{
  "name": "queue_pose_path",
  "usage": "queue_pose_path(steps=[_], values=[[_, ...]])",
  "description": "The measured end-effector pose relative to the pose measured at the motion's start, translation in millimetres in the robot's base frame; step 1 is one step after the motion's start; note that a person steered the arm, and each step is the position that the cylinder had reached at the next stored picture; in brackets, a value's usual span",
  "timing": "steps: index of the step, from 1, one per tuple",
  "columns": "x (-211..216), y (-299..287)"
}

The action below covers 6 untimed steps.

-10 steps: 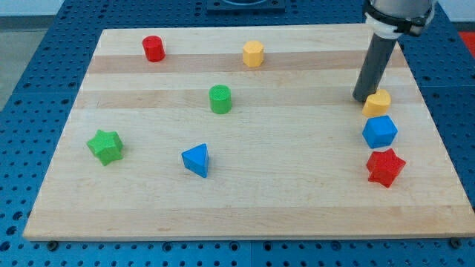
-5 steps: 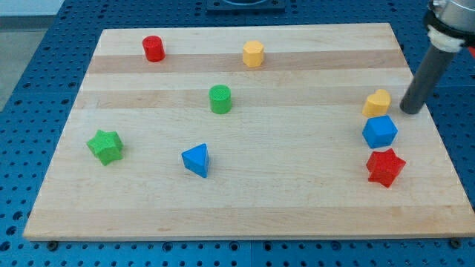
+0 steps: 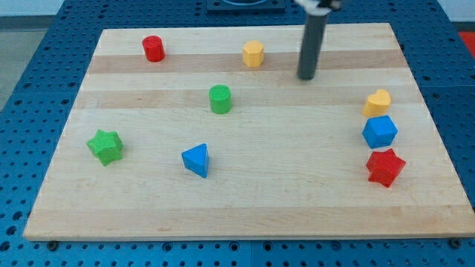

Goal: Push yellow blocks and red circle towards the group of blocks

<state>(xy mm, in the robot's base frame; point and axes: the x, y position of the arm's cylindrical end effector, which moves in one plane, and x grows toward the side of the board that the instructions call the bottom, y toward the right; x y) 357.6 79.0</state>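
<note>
A yellow hexagon block (image 3: 253,53) sits near the view's top centre. A red circle block (image 3: 154,48) sits at the top left. A yellow heart block (image 3: 377,102) stands at the right, just above a blue cube block (image 3: 379,132) and a red star block (image 3: 385,167); these three form a column. My tip (image 3: 306,76) is on the board to the right of the yellow hexagon and a little lower, apart from it, and well left of the yellow heart.
A green circle block (image 3: 220,99) sits left of centre. A green star block (image 3: 105,145) is at the left. A blue triangle block (image 3: 197,159) is at the lower middle. The wooden board (image 3: 297,200) ends in blue perforated table on all sides.
My tip went from the left of the yellow heart to its right, then swept far left and up to beside the yellow hexagon. No block has visibly moved.
</note>
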Motion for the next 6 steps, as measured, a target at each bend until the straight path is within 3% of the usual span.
queue_pose_path(steps=[1,2,3,4,5,6], values=[[-19.6,-100.6],[-68.1,-167.6],[-97.9,-110.2],[-78.8,-15.1],[-34.1,17.7],[-27.9,7.1]])
